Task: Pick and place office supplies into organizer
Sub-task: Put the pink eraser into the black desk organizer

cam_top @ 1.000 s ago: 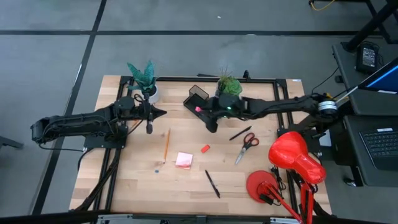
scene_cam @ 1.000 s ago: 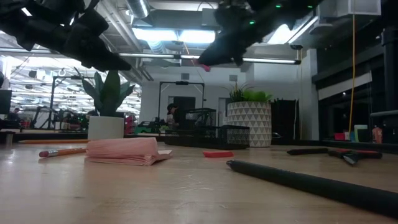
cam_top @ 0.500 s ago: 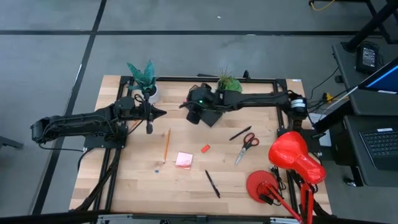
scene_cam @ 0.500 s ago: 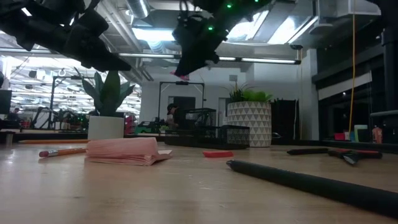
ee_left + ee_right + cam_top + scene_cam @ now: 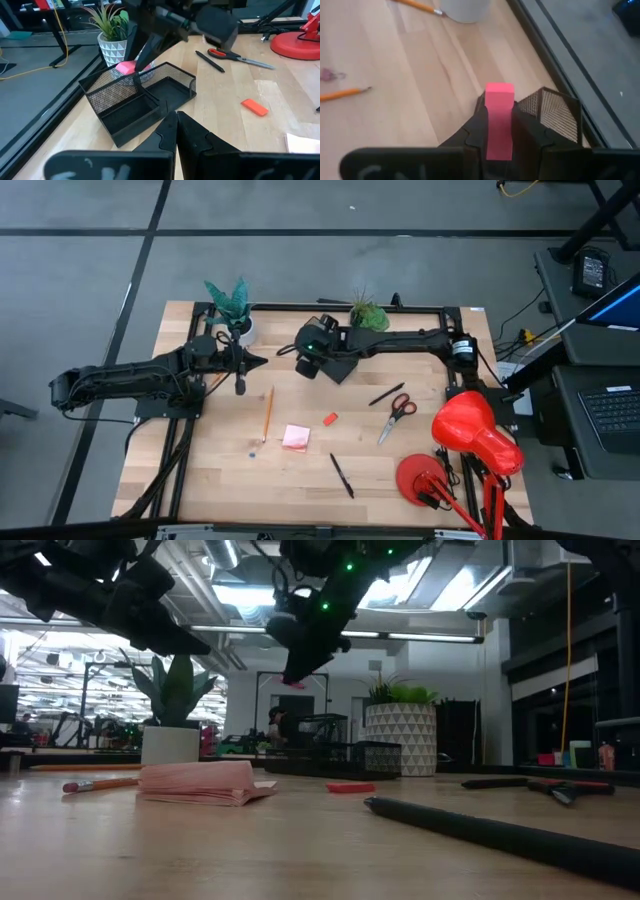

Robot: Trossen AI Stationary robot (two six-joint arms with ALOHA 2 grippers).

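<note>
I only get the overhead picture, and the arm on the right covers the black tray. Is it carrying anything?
Observer: Yes. The right gripper is shut on a pink eraser, plain in its wrist view.
Operator: Is it over the tray?
Observer: The left wrist view shows the eraser just above the organizer, at its taller mesh compartment.
Operator: Anything already inside?
Observer: The low section looks empty in that view; I cannot see into the tall one.
Operator: And the other arm?
Observer: The left gripper is shut and empty, pointing at the organizer.
</note>
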